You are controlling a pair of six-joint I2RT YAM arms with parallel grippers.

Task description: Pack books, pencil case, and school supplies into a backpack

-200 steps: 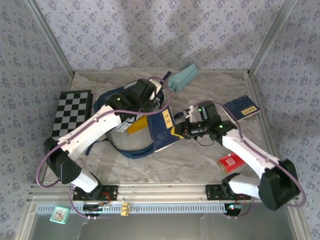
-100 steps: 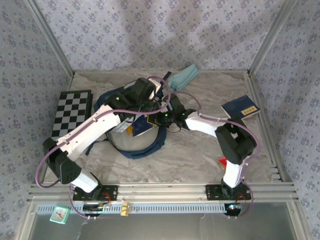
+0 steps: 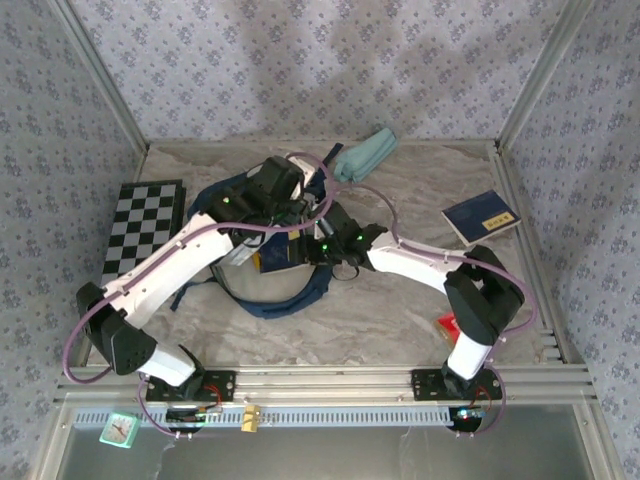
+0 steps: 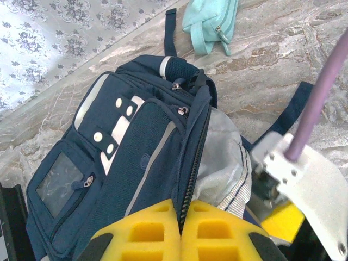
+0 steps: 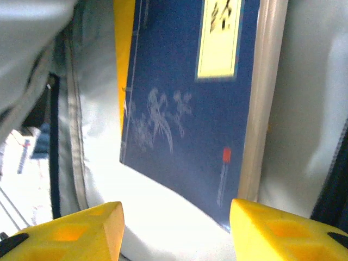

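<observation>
Supplies in a flat red packet (image 3: pixel 447 322) lie nearest, on the desk (image 3: pixel 400 310) by the right arm's base, partly hidden by that arm. At mid-desk the right gripper (image 5: pixel 176 228) reaches into the open backpack (image 4: pixel 136 147), jaws apart and gripping nothing, facing a navy book (image 5: pixel 190 109) with a yellow book (image 5: pixel 124 43) behind it. The left gripper (image 4: pixel 180 228) has its jaws closed on the backpack's zipper edge. Farther right lies a second navy book (image 3: pixel 482 216), and the teal pencil case (image 4: pixel 209 22) rests at the far edge.
</observation>
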